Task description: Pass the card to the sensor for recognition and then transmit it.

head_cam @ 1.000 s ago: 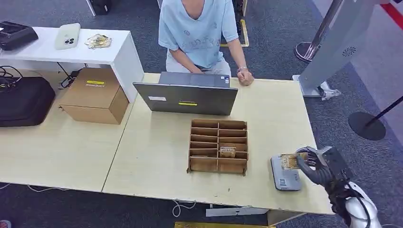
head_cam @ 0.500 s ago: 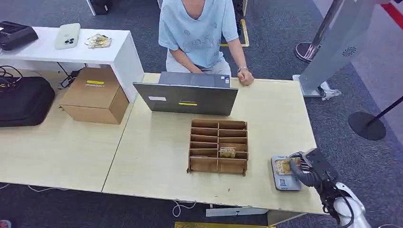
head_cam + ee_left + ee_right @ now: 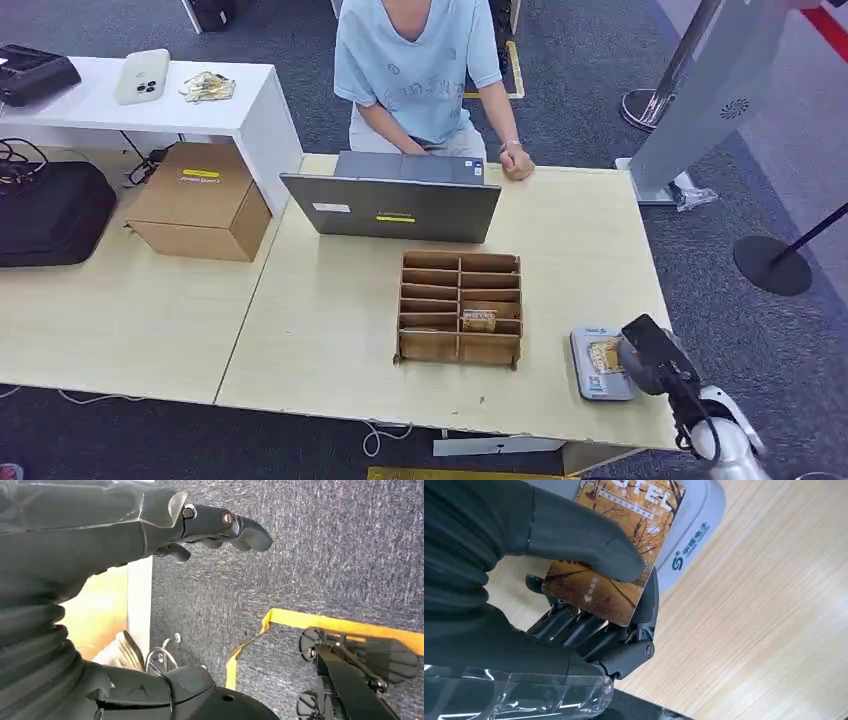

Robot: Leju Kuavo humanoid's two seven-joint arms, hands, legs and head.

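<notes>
Card point(image 3: 624, 545) pinched — thumb above, fingers point(image 3: 589, 630) beneath.

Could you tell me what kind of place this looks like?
Probably an office or reception-style demo area: grey carpet, a person at a laptop on a light wooden table, and a card sensor by the right hand.

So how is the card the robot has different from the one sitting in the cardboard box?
The card in the right hand is pinched between thumb and fingers; the card in the box lies loose in a compartment, untouched. The held card hangs over the grey sensor at the table's edge; the boxed one sits mid-table. Both look brownish-orange.
</notes>
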